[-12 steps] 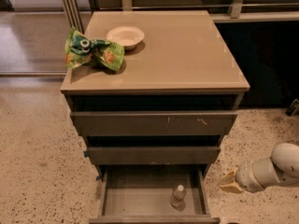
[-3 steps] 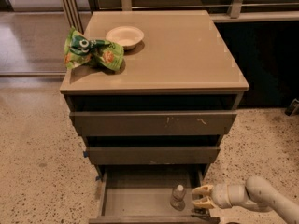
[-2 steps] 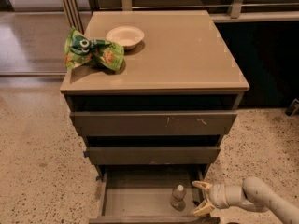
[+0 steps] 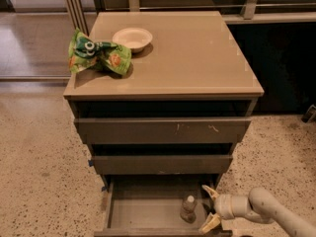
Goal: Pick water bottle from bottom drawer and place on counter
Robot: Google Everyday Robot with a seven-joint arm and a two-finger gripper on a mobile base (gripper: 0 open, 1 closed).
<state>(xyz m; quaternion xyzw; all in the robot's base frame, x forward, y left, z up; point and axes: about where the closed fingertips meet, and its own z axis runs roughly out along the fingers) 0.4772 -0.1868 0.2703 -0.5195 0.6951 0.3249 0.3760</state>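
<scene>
The water bottle (image 4: 188,209), small and clear with a white cap, stands upright in the right half of the open bottom drawer (image 4: 143,212). My gripper (image 4: 209,209) reaches in from the lower right, just to the bottle's right. Its two pale fingers are spread open, one above and one below, and hold nothing. A small gap shows between the fingertips and the bottle. The tan counter (image 4: 197,58) tops the cabinet above.
A white bowl (image 4: 132,38) and a green snack bag (image 4: 96,56) lie on the counter's back left. The two upper drawers (image 4: 163,131) are slightly ajar above the bottom one. Speckled floor (image 4: 34,172) surrounds the cabinet. A dark cabinet stands at the right.
My gripper has come in from the right over the floor to the drawer's right side and now sits open close beside the bottle. The bottle has not moved.
</scene>
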